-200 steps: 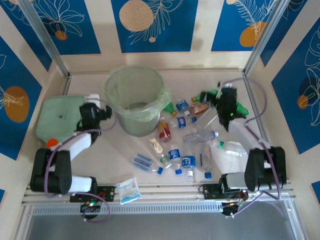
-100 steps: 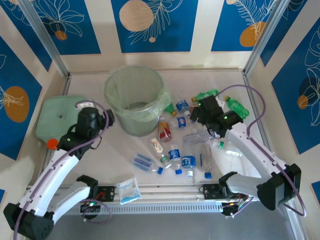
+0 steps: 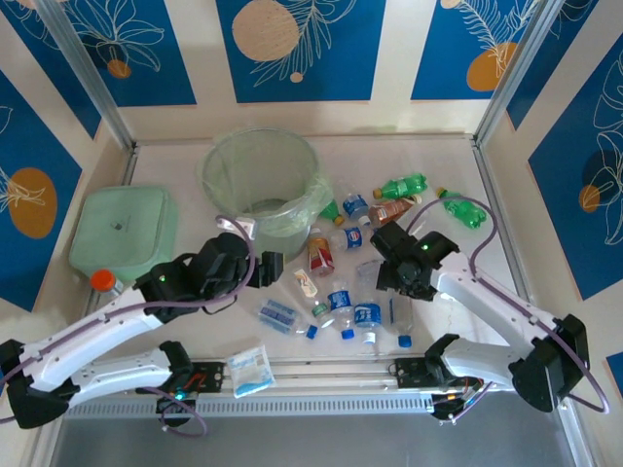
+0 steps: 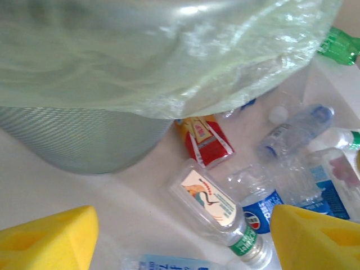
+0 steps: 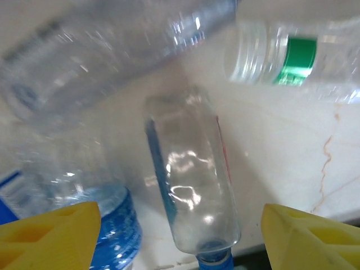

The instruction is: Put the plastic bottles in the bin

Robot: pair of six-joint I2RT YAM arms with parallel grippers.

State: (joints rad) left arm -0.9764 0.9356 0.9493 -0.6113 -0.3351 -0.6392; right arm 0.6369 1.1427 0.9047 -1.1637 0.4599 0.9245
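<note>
Left wrist: ribbed, translucent round bin (image 4: 73, 140)

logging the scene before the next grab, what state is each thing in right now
bin: upright, open top, bag-lined
plastic bottles: lying on the table, outside the bin
lidded box: lid on
sachet packet: flat, at the near edge
left claw: open, empty
right claw: open, above a clear bottle
clear bottle: on its side, not gripped
</note>
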